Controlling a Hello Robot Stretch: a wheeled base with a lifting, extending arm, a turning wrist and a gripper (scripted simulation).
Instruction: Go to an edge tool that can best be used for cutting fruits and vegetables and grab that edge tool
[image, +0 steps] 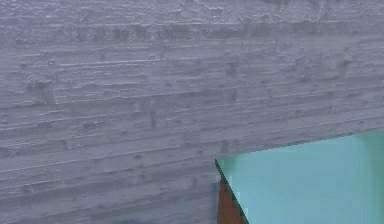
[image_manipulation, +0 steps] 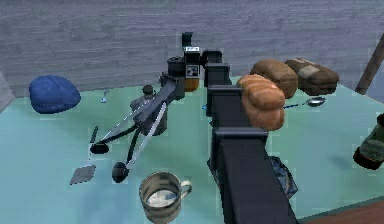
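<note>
My arm (image_manipulation: 240, 160) reaches out over a teal table (image_manipulation: 40, 150). The gripper (image_manipulation: 108, 160) points toward the arm side view's left, its two thin fingers (image_manipulation: 130, 125) low above the tabletop. A short thin dark sliver (image_manipulation: 93, 133) lies on the table right by the farther fingertip; it is too small to name. A small flat grey piece (image_manipulation: 82, 174) lies just left of the nearer fingertip. The gripper holds nothing.
On the table are a blue rounded lump (image_manipulation: 55, 93), three brown bread loaves (image_manipulation: 262, 100), a spoon (image_manipulation: 310, 102), a metal mug (image_manipulation: 162, 195) near the front edge and a dark bottle (image_manipulation: 372, 145). In the forward view a grey plank wall (image: 150, 90) stands close, with the table's corner (image: 310, 185) low right.
</note>
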